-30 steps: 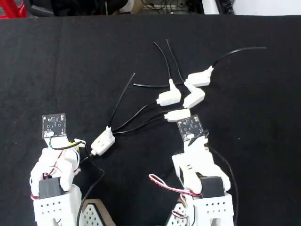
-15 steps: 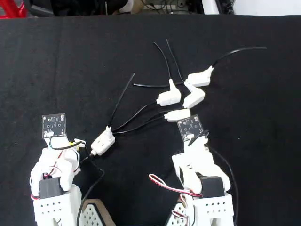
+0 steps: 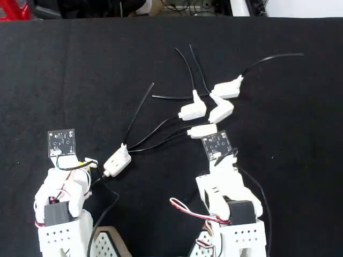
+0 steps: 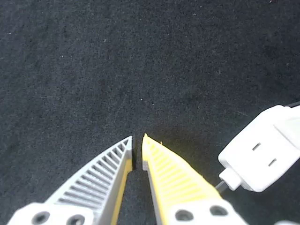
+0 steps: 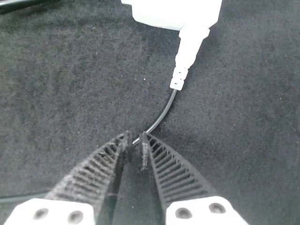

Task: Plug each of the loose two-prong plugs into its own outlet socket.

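Note:
A white outlet socket point(image 3: 117, 160) lies on the black cloth between the two arms; its two slots face the left wrist view point(image 4: 262, 154). Several white outlet sockets with black-corded plugs already in them lie farther back: one point(image 3: 193, 111), one point(image 3: 221, 111), one point(image 3: 228, 88) and the nearest point(image 3: 202, 130). My left gripper point(image 4: 137, 139) is shut and empty, low over bare cloth beside the socket. My right gripper point(image 5: 133, 139) is shut, its tips just short of the nearest plug point(image 5: 173, 11), whose cord point(image 5: 161, 115) runs down to them.
Both arm bases point(image 3: 59, 225) point(image 3: 236, 225) stand at the table's front edge. A black cord point(image 3: 107, 206) trails from the socket toward the front edge. Loose cord ends point(image 3: 142, 104) fan out behind the socket. Bare cloth stretches to the far left and far right.

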